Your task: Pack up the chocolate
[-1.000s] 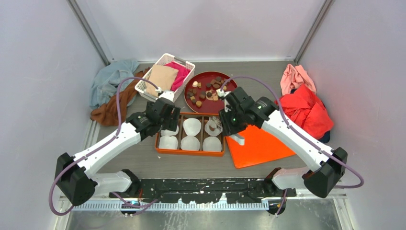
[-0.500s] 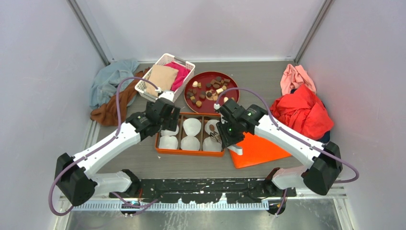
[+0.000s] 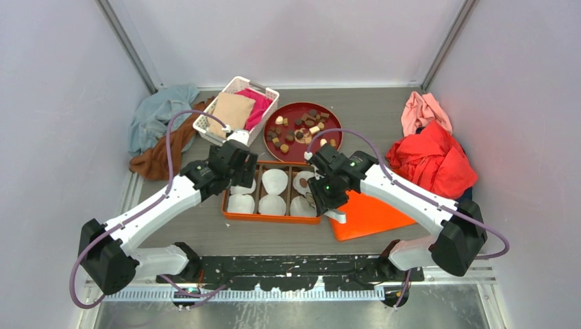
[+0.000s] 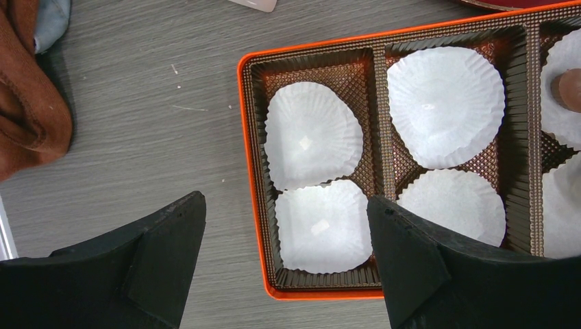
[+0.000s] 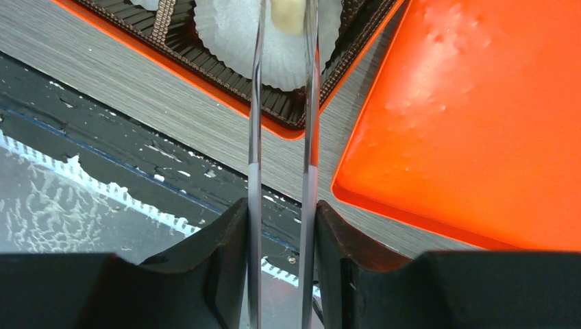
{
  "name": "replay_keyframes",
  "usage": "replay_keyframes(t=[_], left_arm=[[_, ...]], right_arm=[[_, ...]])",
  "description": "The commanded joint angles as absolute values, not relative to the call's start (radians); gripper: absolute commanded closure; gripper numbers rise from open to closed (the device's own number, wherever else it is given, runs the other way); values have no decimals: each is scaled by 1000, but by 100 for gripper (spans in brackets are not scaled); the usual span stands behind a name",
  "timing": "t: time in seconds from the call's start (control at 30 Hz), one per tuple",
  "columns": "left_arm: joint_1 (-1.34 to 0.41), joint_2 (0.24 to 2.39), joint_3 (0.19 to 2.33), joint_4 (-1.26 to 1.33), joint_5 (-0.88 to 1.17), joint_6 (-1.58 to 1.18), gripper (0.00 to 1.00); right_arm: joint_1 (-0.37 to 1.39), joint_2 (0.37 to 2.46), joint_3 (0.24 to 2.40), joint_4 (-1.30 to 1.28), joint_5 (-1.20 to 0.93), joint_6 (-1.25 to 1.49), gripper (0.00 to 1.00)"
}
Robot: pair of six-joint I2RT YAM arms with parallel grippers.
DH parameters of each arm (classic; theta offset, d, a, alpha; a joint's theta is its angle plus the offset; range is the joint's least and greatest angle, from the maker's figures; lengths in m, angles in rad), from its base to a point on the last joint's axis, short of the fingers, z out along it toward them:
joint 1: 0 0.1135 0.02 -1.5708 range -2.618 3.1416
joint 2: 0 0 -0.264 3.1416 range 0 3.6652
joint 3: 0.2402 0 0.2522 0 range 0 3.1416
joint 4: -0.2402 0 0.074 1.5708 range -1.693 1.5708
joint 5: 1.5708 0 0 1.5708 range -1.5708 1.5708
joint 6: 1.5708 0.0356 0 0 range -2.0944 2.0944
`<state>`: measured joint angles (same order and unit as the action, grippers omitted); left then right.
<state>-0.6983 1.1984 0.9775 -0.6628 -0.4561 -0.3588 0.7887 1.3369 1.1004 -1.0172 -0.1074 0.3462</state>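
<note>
Bright even overhead light, soft shadows, glare on orange lid point(image 5: 473, 123), blurred near jaws

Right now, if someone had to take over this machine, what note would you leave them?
The left gripper is open and empty, hovering over the left end of the orange box.
The right gripper is shut on tweezers, which pinch a cream chocolate over the near right cup.
Done: one brown piece sits in the far right cup.
Left: release the cream one, then fill the four empty cups. The remaining chocolate is on the red plate behind the box; the orange lid lies to its right.
</note>
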Motion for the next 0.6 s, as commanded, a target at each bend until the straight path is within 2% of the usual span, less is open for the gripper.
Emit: replay_keyframes(t=[0.0, 0.3, 0.57], left_arm=[[-701, 1187, 1000, -643, -474, -366, 12], [-701, 1193, 1005, -643, -463, -371, 12], [-701, 1196, 1000, -639, -454, -377, 12]], right_arm=[[794, 1341, 1103, -986, -123, 339, 56], [795, 1336, 1121, -988, -101, 334, 55], [794, 1302, 1220, -1060, -94, 320, 55]])
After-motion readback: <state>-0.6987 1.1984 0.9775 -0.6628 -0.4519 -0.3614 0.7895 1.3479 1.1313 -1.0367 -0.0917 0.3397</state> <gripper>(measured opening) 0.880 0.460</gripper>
